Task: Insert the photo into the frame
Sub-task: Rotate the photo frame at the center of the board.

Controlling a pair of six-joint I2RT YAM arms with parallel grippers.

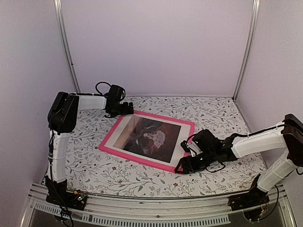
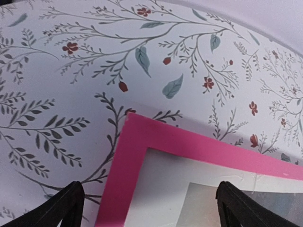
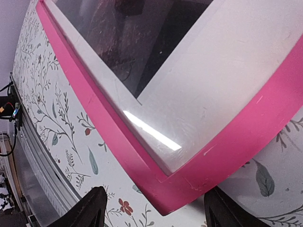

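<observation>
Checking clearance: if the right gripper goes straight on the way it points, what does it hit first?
Probably the frame: its near corner lies right ahead of the right gripper, between its open jaws, though depth is unclear.

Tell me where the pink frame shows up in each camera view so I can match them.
Top view: the frame lies flat at the middle of the picture.
Left wrist: one corner at the lower middle, running off the bottom and right edges.
Right wrist: one corner fills most of the picture, tip pointing down.
Shared landmark: the flowered table cover around it in all three.
</observation>
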